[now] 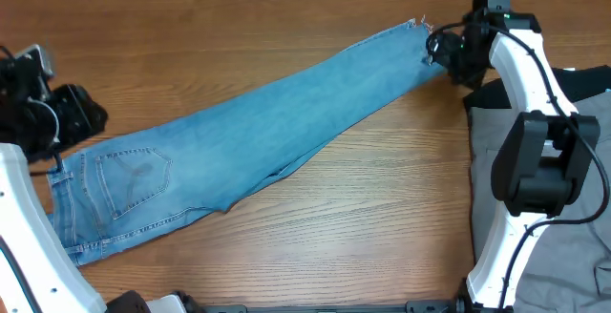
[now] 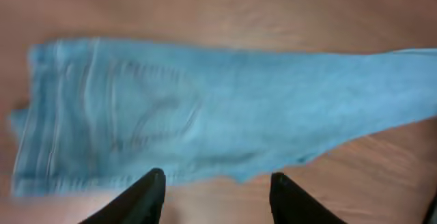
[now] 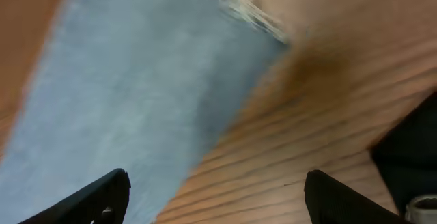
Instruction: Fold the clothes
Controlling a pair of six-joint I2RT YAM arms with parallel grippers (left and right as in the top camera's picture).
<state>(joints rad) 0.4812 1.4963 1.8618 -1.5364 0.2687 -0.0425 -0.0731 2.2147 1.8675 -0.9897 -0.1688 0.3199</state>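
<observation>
The light-blue jeans (image 1: 258,127) lie flat and slanted across the table, waist and back pocket (image 1: 134,175) at the lower left, frayed hem (image 1: 417,27) at the upper right. My left gripper (image 1: 81,117) hovers by the waist end. In the left wrist view the left gripper (image 2: 215,183) is open over bare wood just off the denim's (image 2: 205,108) edge, holding nothing. My right gripper (image 1: 444,51) is beside the hem. In the right wrist view the right gripper (image 3: 215,186) stands wide open and empty, with the jeans leg (image 3: 136,94) and frayed hem (image 3: 252,12) ahead.
Grey trousers (image 1: 592,160) and a black top (image 1: 594,79) lie at the right edge under the right arm (image 1: 535,151). The black top (image 3: 410,149) also shows in the right wrist view. Bare wooden table (image 1: 363,227) stretches in front of the jeans.
</observation>
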